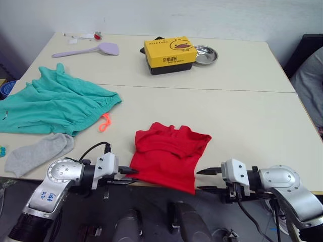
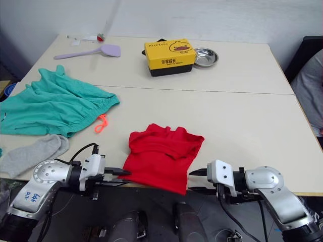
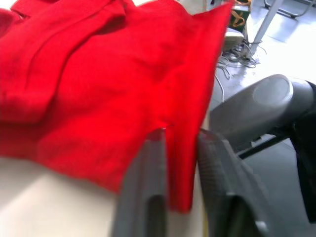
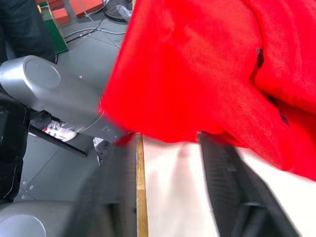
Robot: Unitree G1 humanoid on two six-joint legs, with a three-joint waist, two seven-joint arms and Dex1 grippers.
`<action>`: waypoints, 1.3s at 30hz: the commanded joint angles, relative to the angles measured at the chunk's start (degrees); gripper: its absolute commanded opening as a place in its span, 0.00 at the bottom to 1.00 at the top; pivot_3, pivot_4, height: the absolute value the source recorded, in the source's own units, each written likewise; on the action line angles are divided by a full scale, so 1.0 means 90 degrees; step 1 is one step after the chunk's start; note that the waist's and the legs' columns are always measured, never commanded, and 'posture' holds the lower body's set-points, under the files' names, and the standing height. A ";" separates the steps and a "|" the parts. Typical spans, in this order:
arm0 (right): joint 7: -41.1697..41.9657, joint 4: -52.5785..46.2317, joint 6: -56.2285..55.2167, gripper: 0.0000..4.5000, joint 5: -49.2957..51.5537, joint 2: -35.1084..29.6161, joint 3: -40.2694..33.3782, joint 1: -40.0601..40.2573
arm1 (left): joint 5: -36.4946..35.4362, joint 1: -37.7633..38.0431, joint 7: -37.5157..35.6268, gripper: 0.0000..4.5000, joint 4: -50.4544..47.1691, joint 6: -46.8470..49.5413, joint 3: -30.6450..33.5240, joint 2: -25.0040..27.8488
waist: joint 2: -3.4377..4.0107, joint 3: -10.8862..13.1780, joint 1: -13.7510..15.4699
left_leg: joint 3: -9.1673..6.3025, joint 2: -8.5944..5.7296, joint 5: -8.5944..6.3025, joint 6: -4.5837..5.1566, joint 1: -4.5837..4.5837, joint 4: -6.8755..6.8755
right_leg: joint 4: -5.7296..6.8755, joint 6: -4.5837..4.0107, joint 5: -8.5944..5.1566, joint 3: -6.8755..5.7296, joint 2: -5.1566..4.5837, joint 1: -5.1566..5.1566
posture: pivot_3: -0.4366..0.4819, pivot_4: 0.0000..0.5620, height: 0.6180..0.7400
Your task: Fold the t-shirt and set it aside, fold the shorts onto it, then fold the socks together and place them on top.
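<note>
T-shirt (image 1: 169, 156) edge between open jaws of left hand (image 1: 132, 172); right hand (image 1: 202, 180) spread beside it; shorts (image 1: 55, 103) nearby.

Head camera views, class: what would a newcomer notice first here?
The bright red t-shirt lies crumpled at the table's near edge, its hem hanging over, with the left tool and the open right tool flanking it. To the robot's left spread the teal shorts, grey socks beside them.
</note>
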 commanded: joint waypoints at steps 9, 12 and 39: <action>-0.0251 0.0003 -0.0134 0.55 0.0080 0.0244 -0.0343 -0.1142 | -0.0289 -0.0952 -0.0249 0.35 0.0736 -0.0296 0.0720 0.0206 | 0.0001 0.0000 0.0003 | -0.0007 0.0001 0.0000 0.0000 0.0000 0.0000 | -0.0005 -0.0005 -0.0002 -0.0006 -0.0001 0.0002 | 0.48 0.27 1.00; -0.0588 0.0392 -0.0830 0.55 -0.0908 0.0582 0.0197 -0.1593 | 0.0291 -0.1554 -0.0146 0.35 0.1267 -0.0908 0.0365 -0.0025 | 0.0000 -0.0001 0.0008 | -0.0006 -0.0005 0.0003 0.0003 -0.0003 0.0000 | -0.0007 -0.0002 0.0000 -0.0006 -0.0001 0.0002 | 0.48 0.27 1.00; -0.1877 0.1350 -0.1081 0.00 -0.2622 0.1712 0.1383 -0.2397 | 0.1231 -0.1730 0.0101 0.01 0.1987 -0.1578 -0.0630 -0.0854 | -0.0002 -0.0003 -0.0012 | 0.0023 -0.0002 0.0007 -0.0008 -0.0015 0.0009 | 0.0018 0.0006 0.0004 0.0011 0.0000 -0.0026 | 0.48 0.27 1.00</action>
